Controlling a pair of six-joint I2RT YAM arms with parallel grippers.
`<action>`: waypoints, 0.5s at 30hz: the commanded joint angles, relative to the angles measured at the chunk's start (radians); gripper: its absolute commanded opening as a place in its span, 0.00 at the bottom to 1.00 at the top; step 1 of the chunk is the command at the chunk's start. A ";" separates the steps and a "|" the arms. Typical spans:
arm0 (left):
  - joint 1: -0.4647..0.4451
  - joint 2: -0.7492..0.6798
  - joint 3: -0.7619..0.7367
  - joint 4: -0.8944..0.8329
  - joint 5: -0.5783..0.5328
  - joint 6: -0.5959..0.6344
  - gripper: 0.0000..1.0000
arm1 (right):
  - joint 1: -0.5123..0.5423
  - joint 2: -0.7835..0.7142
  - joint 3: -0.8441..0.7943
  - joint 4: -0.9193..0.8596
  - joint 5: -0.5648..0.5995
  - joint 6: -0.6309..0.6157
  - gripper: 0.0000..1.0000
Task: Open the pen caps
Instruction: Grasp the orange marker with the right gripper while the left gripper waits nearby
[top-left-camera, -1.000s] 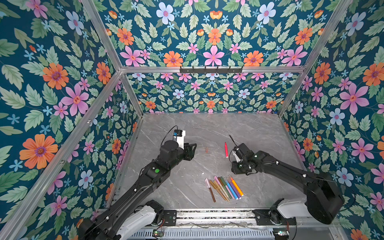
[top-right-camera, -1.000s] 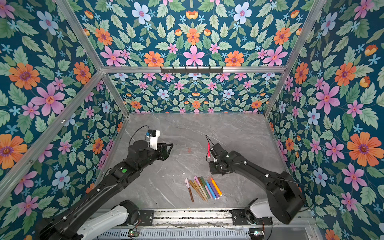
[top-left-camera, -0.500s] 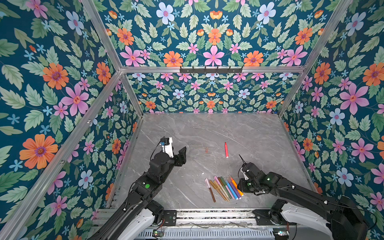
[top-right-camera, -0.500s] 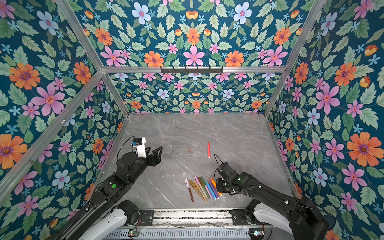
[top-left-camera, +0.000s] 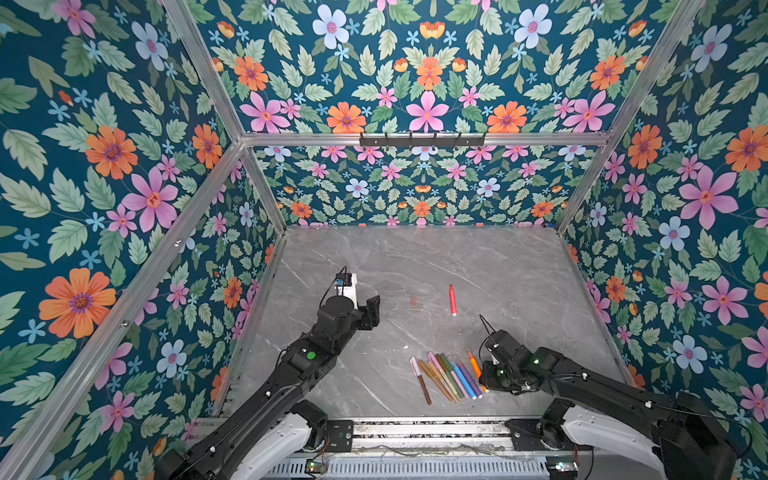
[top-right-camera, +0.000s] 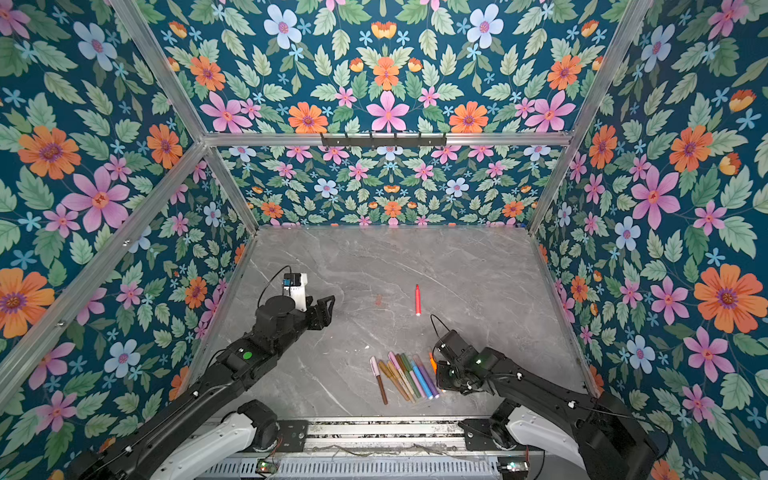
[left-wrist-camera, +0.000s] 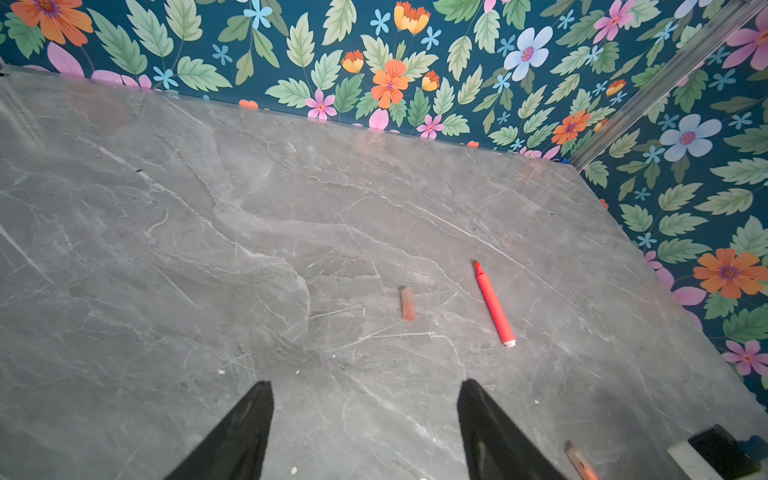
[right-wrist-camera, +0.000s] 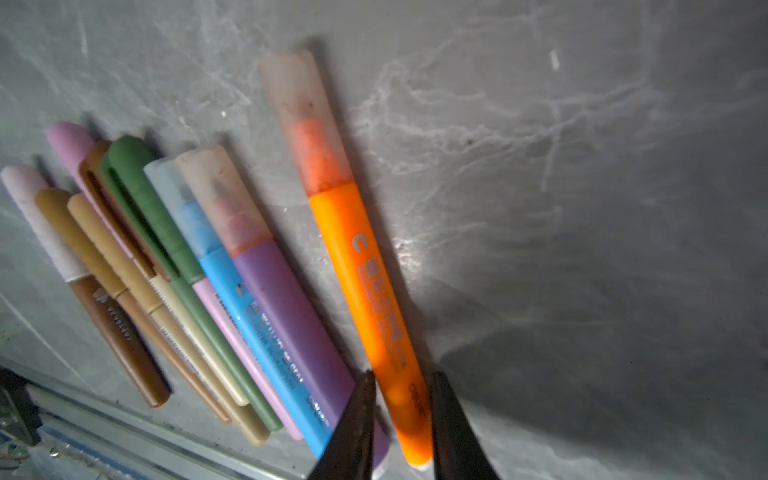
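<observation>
My left pincer (left-wrist-camera: 365, 384) stands wide and empty above the tabletop (top-left-camera: 511, 266). Ahead of it lie the uncapped red pen (left-wrist-camera: 494, 303) and, near it but apart, a loose peach cap (left-wrist-camera: 408, 304).

My right pincer (right-wrist-camera: 402, 374) is narrow, with one finger on each side of the orange pen (right-wrist-camera: 365, 282) near its tail end. I cannot tell whether the fingers press it. The orange pen lies flat with its translucent cap (right-wrist-camera: 303, 120) fitted, beside the row of capped pens (top-left-camera: 440, 374) by the tabletop's near edge.
</observation>
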 joint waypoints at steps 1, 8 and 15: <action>0.000 0.028 0.008 0.059 0.032 -0.024 0.73 | 0.004 0.018 0.027 -0.069 0.086 0.037 0.23; 0.000 0.148 0.074 0.071 0.095 -0.022 0.73 | 0.010 0.141 0.089 -0.117 0.175 0.054 0.24; 0.000 0.221 0.099 0.095 0.158 -0.049 0.72 | 0.015 0.206 0.105 -0.112 0.203 0.059 0.25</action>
